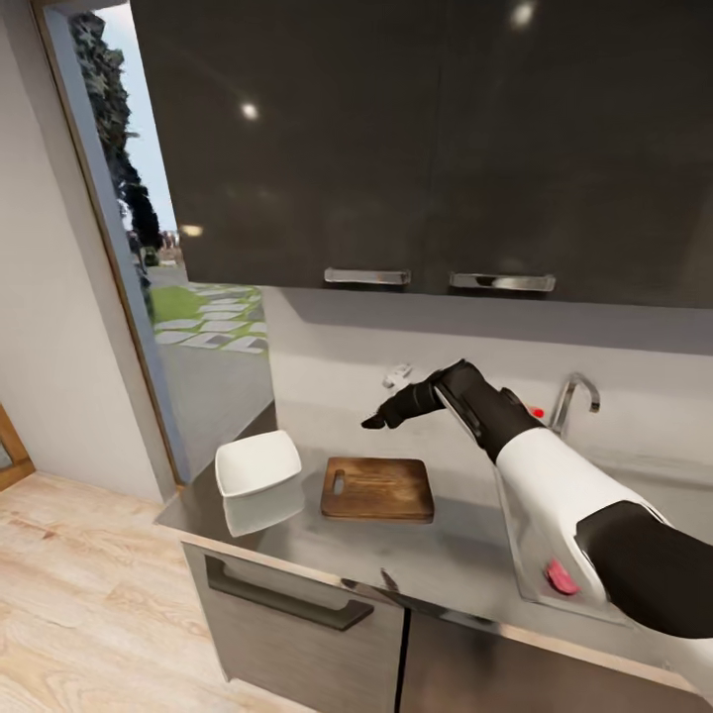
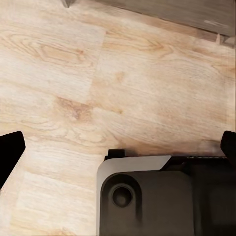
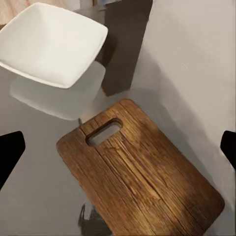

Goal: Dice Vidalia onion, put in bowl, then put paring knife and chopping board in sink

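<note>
The brown wooden chopping board (image 1: 377, 488) (image 3: 147, 182) lies flat on the glossy grey countertop (image 1: 446, 555), its handle slot toward the white square bowl (image 1: 257, 462) (image 3: 51, 42) at the counter's left end. My right gripper (image 1: 381, 416) (image 3: 118, 152) hovers open above the board with nothing between its fingers. The right forearm covers most of the sink (image 1: 555, 601), whose chrome tap (image 1: 574, 391) rises behind it. The onion and the paring knife are out of view. My left gripper (image 2: 118, 147) is open and empty above the wooden floor (image 2: 98, 73).
Dark wall cabinets (image 1: 426, 139) with chrome handles hang low over the counter. Grey drawers with a dark bar handle (image 1: 287, 599) sit below it. A glass door (image 1: 168, 297) stands left of the counter. A small pink-red thing (image 1: 561, 577) shows by my right forearm.
</note>
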Available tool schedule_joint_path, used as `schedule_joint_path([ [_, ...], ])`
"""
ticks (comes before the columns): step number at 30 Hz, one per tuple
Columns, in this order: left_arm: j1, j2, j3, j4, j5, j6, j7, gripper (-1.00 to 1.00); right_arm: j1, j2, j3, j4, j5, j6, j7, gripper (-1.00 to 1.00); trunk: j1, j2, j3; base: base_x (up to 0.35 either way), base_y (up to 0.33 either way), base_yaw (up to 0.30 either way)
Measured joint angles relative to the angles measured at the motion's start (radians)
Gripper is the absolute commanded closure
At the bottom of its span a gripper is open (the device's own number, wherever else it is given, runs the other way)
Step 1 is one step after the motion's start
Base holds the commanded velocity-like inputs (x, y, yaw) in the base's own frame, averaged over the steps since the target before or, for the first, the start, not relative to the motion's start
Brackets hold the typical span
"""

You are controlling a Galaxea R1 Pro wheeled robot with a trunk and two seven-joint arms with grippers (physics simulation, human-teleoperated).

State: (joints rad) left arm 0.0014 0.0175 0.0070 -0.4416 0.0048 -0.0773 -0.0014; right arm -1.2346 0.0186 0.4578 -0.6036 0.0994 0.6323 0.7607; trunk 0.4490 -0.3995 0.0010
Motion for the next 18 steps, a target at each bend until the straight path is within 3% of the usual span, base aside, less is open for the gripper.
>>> schedule_joint_path([
  [5,0.0,0.0,0.0,0.0,0.0,0.0,0.0,-1.0,0.0,-0.013,0.017,0.039,0.002,-0.065,0.047,-1.0,0.0,0.0,0.0,0.343,0.0,0.0],
  [7,0.0,0.001,-0.001,0.0,0.0,0.0,0.0,-1.0,0.0,-0.022,0.02,0.053,0.005,-0.115,0.1,-1.0,0.0,0.0,0.0,0.193,0.0,0.0],
  [10,0.0,0.001,-0.001,0.0,-0.001,0.0,0.0,-1.0,0.0,-0.029,0.04,0.057,0.009,-0.154,0.163,-1.0,0.0,0.0,0.0,0.086,0.0,0.0],
  [18,0.0,0.001,-0.001,0.0,-0.001,0.0,0.0,-1.0,0.0,-0.038,0.105,0.072,0.024,-0.223,0.227,-1.0,0.001,0.0,0.0,0.017,0.0,0.0],
])
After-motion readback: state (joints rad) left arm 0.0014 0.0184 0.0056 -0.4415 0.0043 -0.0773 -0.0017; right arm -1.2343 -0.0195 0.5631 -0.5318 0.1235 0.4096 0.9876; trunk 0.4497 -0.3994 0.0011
